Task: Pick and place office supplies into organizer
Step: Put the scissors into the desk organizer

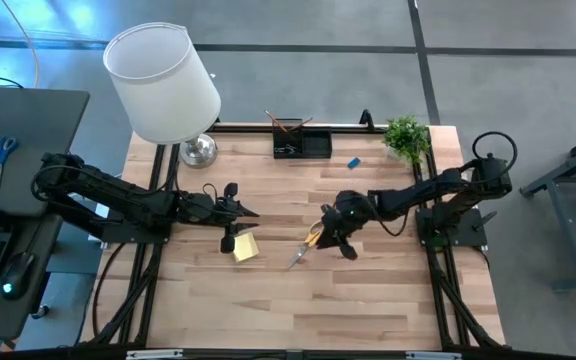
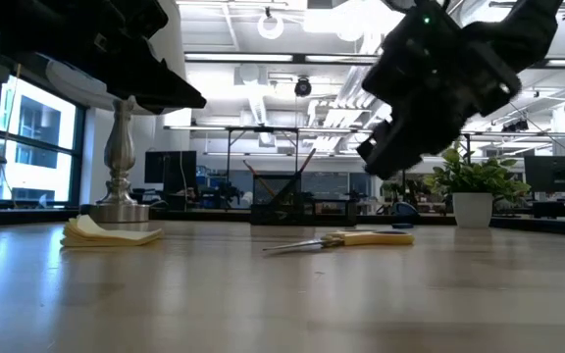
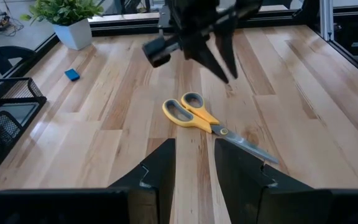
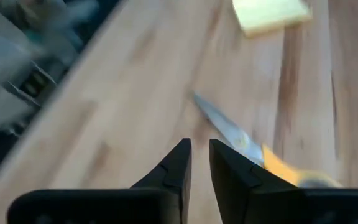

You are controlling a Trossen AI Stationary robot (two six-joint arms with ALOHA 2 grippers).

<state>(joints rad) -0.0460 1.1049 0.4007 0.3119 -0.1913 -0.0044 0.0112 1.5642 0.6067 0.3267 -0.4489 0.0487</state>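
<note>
White lamp (image 1: 164,85), potted plant (image 1: 406,136), side desk with blue-handled scissors (image 1: 3,150).
</note>
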